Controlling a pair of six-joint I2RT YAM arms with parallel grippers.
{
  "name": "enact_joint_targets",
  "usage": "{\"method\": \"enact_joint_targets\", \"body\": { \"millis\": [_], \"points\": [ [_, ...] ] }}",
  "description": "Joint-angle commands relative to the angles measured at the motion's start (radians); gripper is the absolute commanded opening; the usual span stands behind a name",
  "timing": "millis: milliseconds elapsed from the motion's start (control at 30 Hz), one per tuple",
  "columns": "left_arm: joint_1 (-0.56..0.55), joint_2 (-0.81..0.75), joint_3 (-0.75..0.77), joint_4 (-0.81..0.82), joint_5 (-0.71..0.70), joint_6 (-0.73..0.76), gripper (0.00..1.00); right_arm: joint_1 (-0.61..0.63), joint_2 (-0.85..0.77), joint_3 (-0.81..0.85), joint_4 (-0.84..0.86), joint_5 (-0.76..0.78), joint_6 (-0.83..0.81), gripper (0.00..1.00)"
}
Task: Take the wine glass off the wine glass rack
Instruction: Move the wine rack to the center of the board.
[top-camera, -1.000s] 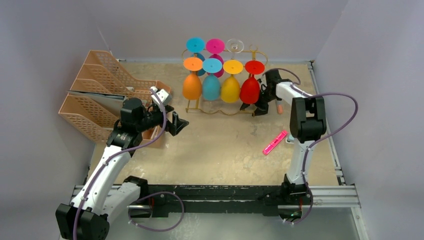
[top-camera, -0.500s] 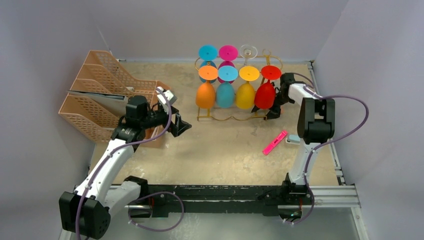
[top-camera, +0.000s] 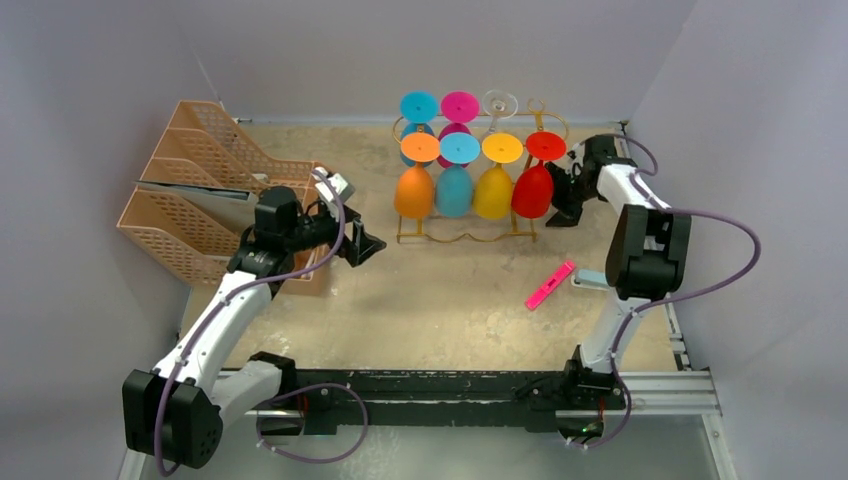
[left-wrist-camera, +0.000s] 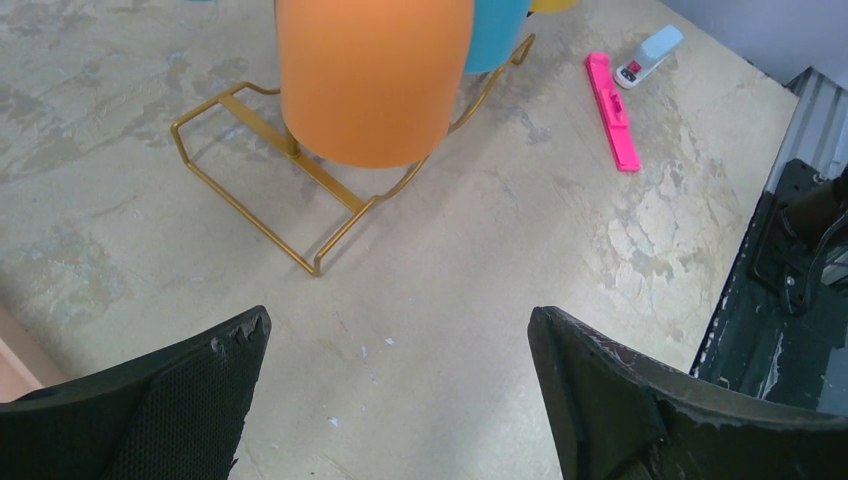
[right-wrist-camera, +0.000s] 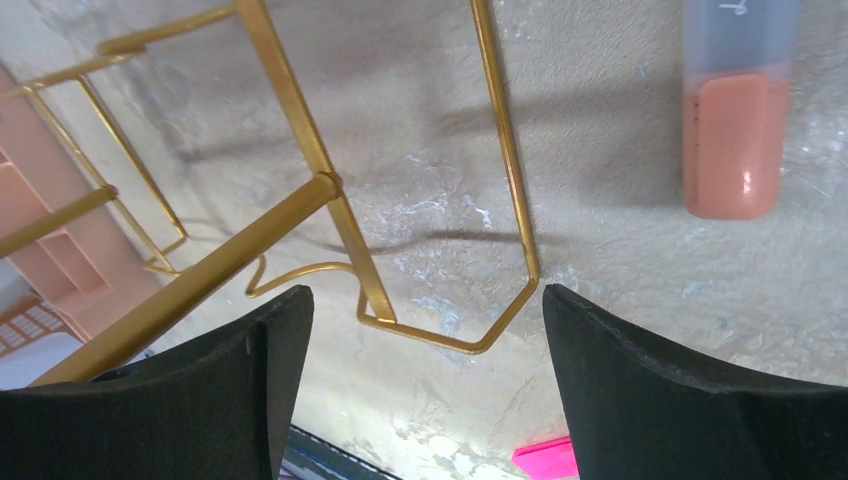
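The gold wire wine glass rack (top-camera: 467, 236) stands at the back of the table with several coloured wine glasses hanging upside down from it. The front row is orange (top-camera: 413, 192), blue (top-camera: 455, 190), yellow (top-camera: 492, 192) and red (top-camera: 532, 190). My right gripper (top-camera: 557, 200) is open just right of the red glass and holds nothing. In the right wrist view its jaws (right-wrist-camera: 425, 300) stand wide over the rack's foot (right-wrist-camera: 300, 150). My left gripper (top-camera: 365, 245) is open left of the rack. It faces the orange glass (left-wrist-camera: 372, 80), with bare table between its jaws (left-wrist-camera: 400, 330).
Peach mesh file trays (top-camera: 190, 205) stand behind the left arm. A pink bar (top-camera: 551, 284) and a small pale blue object (top-camera: 590, 279) lie right of centre. A tube with peach-coloured content (right-wrist-camera: 735, 130) lies on the table beside the rack's right end.
The rack with its glasses has shifted slightly to the right. My right gripper has moved right with it, then drawn away from the red glass. The left gripper has edged right.
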Motion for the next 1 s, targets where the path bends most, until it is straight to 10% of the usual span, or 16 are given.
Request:
{"method": "enact_joint_targets", "body": {
  "millis": [0, 467, 800, 967],
  "points": [
    [-0.001, -0.008, 0.059, 0.087, -0.004, -0.07, 1.0, -0.013, -0.074, 0.0, 0.017, 0.032, 0.08, 0.87],
    [-0.001, -0.164, 0.242, 0.094, 0.012, -0.266, 1.0, -0.042, -0.414, -0.112, -0.269, 0.389, 0.17, 0.97],
    [-0.001, -0.375, 0.061, -0.009, -0.333, -0.394, 1.0, -0.042, -0.757, -0.29, -0.138, 0.456, 0.248, 0.99],
    [-0.001, -0.336, 0.101, -0.095, -0.273, -0.315, 1.0, -0.042, -0.838, -0.305, -0.089, 0.476, 0.24, 0.99]
  ]
}}
